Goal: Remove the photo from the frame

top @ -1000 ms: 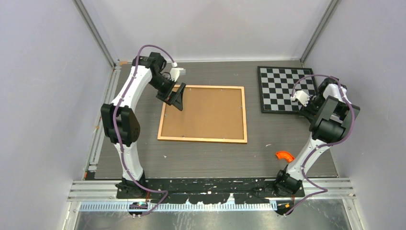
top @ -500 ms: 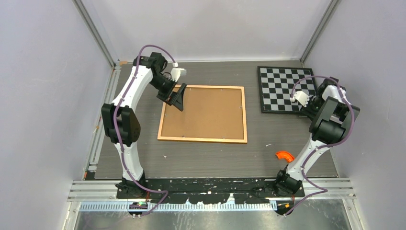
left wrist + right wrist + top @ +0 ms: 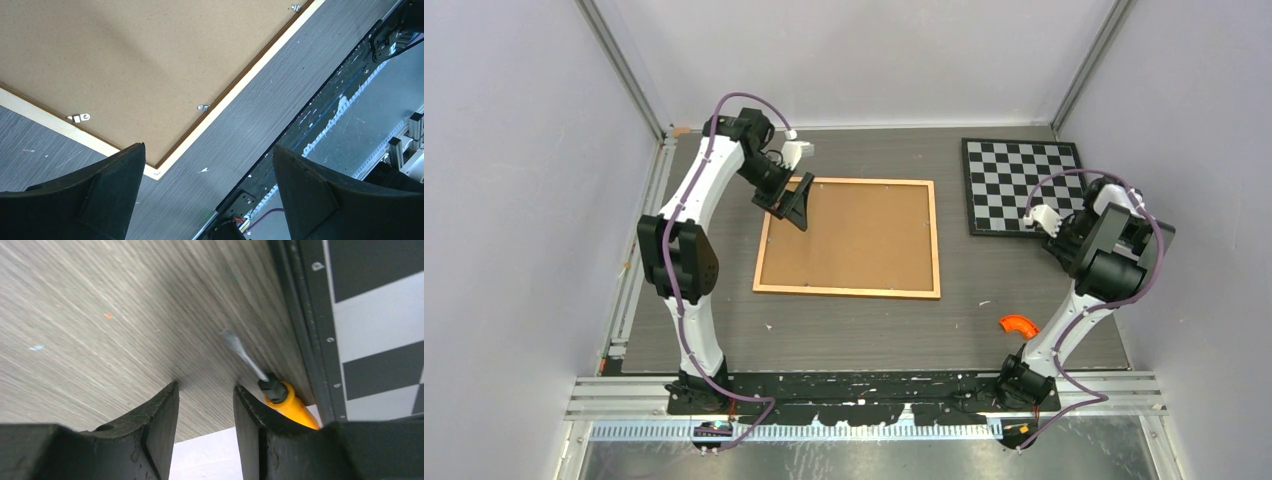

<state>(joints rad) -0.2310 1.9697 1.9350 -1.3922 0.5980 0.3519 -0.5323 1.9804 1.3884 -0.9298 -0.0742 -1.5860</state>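
1. The grey table [image 3: 874, 330] spreads out under everything, and the frame [image 3: 849, 237] lies flat near the middle of it.
2. The frame is back up: plain brown board inside a narrow orange-brown border. The photo is hidden from me, only that board shows.
3. The checkerboard [image 3: 1009, 180] sits to the frame's right and a little farther back, apart from it.
4. My left claw [image 3: 792, 208] hangs over the frame's far left corner, jaws spread wide, nothing between them.
5. My right claw [image 3: 205, 390] is well off to the frame's right, low over bare table. Its jaws stand a narrow gap apart and nothing is in that gap.
6. An orange-handled tool [image 3: 290, 405] with a grey shaft lies just outside one finger, also far right of the frame; touching or not, I cannot tell.
7. An orange curved piece [image 3: 1019, 324] rests right of the frame's near right corner, apart from it.
8. Small metal clips [image 3: 202, 107] sit along the inner edge of the frame's border.
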